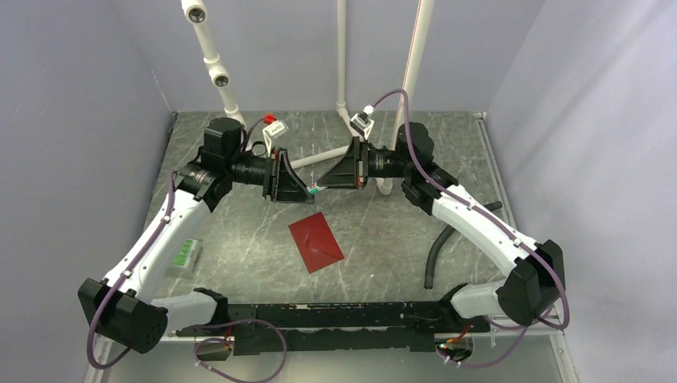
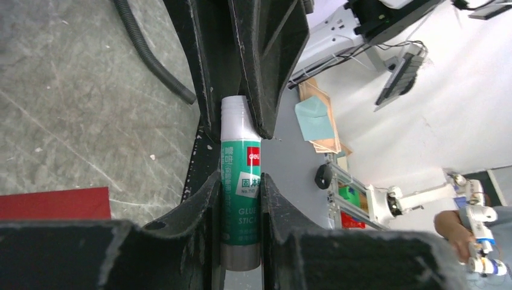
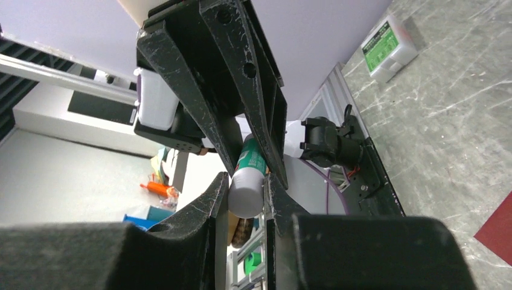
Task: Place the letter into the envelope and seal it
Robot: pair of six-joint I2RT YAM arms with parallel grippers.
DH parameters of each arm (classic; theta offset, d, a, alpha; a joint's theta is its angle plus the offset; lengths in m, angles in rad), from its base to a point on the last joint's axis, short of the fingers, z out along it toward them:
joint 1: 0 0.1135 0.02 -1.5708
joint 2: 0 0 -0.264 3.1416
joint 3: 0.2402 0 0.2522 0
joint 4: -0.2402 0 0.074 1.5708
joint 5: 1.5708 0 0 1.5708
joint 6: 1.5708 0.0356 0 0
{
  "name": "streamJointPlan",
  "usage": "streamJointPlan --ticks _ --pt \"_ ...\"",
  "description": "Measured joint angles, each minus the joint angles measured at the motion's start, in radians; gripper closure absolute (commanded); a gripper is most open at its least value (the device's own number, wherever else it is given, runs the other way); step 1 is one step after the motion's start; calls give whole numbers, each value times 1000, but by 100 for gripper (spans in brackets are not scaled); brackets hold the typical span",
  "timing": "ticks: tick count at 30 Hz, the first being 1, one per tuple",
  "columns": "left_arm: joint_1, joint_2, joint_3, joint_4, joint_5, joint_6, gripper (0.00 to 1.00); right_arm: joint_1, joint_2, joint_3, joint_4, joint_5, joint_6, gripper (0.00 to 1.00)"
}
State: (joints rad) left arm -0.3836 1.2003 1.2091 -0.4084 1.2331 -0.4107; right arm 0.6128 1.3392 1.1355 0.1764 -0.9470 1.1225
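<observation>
Grey marbled table (image 1: 383,231), walled by pale panels on three sides, carries the dark red rectangular paper envelope (image 1: 316,241), lying flat at the centre, near of both my grippers and apart from them. Its long axis runs far to near, leaning right toward the near end; faint fold lines converge toward the left long edge, but I cannot tell whether the flap is stuck down. The pale letter shows in no view, so I judge it is already inside. My left gripper (image 2: 239,187) is closed narrowly on the green printed body of a green-and-white plastic glue stick (image 2: 240,211). My right gripper (image 3: 246,181) is closed narrowly on the stick's white end. The stick hangs level above the far centre of the table, its long axis left to right between the two grippers, white end to the right. I judge the step in hand to be uncapping. To do it well, I keep both grips firm and pull the grippers apart straight along the stick's axis. I avoid bending and allow no slip on the smooth label, and I keep the work above the table so a dropped cap stays within reach. A green-and-white card packet (image 1: 185,255) lies at the left, and a black corrugated hose (image 1: 437,251) at the right, both well apart from the envelope.
</observation>
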Motion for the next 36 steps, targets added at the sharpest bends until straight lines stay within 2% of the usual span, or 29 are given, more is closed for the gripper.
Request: streamJointPlan --ticks 4,6,8,15,20,23,31,36 --pt "-22 -11 2 -28 -84 39 98 -10 -34 -17 -49 67 -23 47" --pt "-44 -22 2 -21 -142 59 98 0 -66 -17 -93 146 -57 34" --pt "-65 -45 -11 -24 -194 79 98 11 -99 -16 -145 212 -103 29" --pt "-69 -140 -92 -69 -416 129 98 13 -195 39 -344 436 -323 26" --pt "-69 -134 -134 -114 -610 165 94 11 -234 65 -444 550 -478 25" --pt "-69 -69 -134 -123 -704 190 90 11 -247 66 -478 587 -539 25" --pt "-69 253 -99 -97 -961 216 96 11 -232 66 -546 642 -594 25" --pt "-69 415 -42 -48 -1044 247 87 11 -230 64 -557 654 -596 25"
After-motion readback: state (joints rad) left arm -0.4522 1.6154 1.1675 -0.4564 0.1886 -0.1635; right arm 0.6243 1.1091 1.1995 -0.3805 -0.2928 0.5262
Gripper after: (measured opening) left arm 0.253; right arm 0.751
